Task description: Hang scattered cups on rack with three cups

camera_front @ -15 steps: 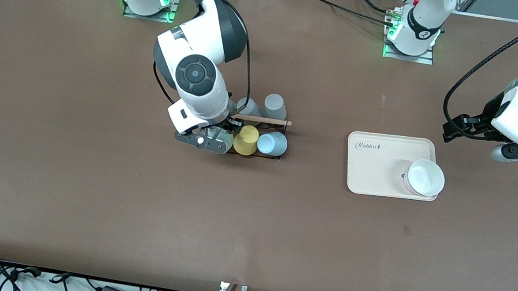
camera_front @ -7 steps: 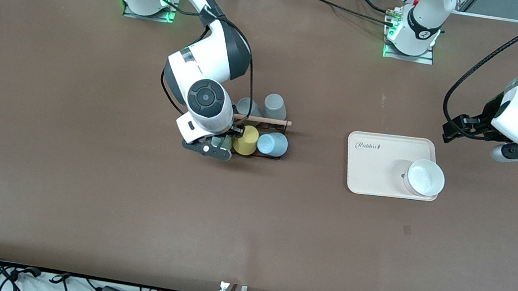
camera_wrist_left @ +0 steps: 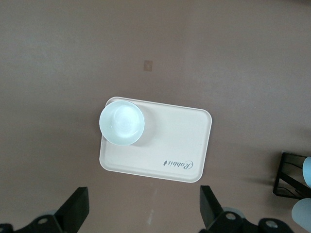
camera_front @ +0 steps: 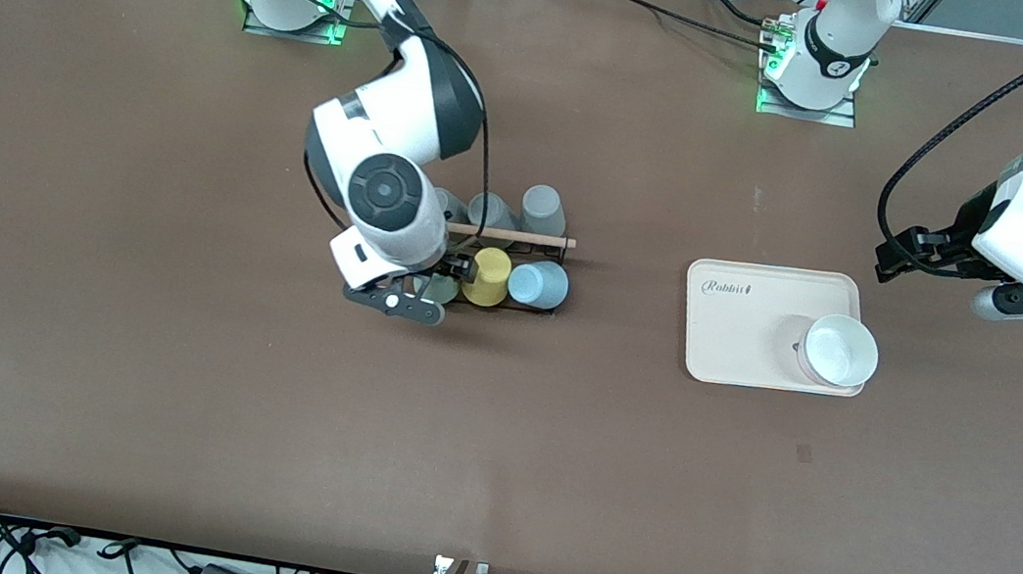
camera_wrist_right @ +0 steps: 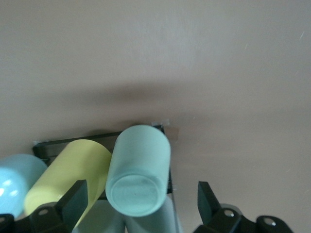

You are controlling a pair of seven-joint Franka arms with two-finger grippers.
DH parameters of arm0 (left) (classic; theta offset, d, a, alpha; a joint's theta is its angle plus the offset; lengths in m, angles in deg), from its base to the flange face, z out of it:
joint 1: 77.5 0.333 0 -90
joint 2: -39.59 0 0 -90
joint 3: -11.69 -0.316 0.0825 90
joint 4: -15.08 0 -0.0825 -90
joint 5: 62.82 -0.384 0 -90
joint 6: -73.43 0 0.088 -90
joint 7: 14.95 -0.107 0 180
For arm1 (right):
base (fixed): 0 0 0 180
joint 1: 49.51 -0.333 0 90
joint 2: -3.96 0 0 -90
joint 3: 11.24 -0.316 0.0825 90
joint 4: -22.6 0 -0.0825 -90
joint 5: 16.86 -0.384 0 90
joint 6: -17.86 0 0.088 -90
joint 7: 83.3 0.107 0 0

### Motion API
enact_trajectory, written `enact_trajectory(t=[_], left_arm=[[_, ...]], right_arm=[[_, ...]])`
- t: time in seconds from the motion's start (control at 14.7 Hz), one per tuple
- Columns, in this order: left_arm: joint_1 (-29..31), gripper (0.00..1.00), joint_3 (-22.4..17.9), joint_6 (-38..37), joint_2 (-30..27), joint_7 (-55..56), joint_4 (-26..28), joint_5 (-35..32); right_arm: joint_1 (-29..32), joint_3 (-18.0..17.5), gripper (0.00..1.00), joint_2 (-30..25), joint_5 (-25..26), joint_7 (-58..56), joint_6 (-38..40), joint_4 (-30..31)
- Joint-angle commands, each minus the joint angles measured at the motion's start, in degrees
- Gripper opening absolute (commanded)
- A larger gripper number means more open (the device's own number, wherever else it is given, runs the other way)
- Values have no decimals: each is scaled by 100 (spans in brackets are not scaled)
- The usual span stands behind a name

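The brown bench (camera_front: 117, 354) carries everything. Toward the left arm's end lies a pinkish-beige tray (camera_front: 742, 337) printed "Rabbit", with a white bowl (camera_front: 840, 350) standing on the tray's corner nearer the front camera, on the left arm's side.

Near the middle of the bench stands the rack (camera_front: 517, 246), a black wire frame with a light wooden bar across its top. On the row nearer the front camera three cups sit upturned on its pegs: the mint green cup (camera_wrist_right: 138, 170) at the end toward the right arm, the yellow cup (camera_front: 486, 275) beside it, and the light blue cup (camera_front: 539, 284) at the end toward the left arm. Grey cups (camera_front: 541, 209) fill the row farther from the camera.

The right gripper (camera_front: 425, 284) hangs over the mint green cup's end of the rack. In the right wrist view its jaws stand wide apart on either side of that cup, not touching it and holding nothing.

The left gripper (camera_wrist_left: 143, 213) waits in the air over bare bench near the tray, jaws spread wide and empty.
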Motion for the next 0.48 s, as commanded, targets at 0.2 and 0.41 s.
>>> enact_trajectory(t=[0.2, 0.41], left_arm=[[26, 100, -24, 13, 14, -129, -48, 144], [26, 100, -24, 5, 5, -120, -48, 144]], right_arm=[[1145, 90, 100, -805, 29, -778, 1150, -585], [1884, 89, 100, -1149, 82, -1435, 1396, -585]])
